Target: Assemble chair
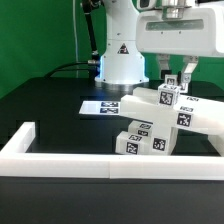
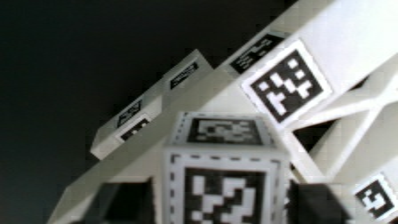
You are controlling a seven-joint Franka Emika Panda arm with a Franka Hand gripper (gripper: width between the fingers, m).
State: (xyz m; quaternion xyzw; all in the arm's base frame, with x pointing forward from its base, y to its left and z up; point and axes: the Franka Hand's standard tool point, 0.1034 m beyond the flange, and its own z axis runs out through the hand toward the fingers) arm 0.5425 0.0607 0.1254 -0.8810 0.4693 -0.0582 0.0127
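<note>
Jaws straddle the topmost tagged part of the chair; they grip it. Chair parts sit clustered against the border wall, likely for bracing, with the marker board behind them on the table.

This was a robotics lab, plainly: a green backdrop curtain hung behind a black table, the white robot arm's base stood bolted on it, a white border wall fenced the workspace, and a marker board lay flat.
</note>
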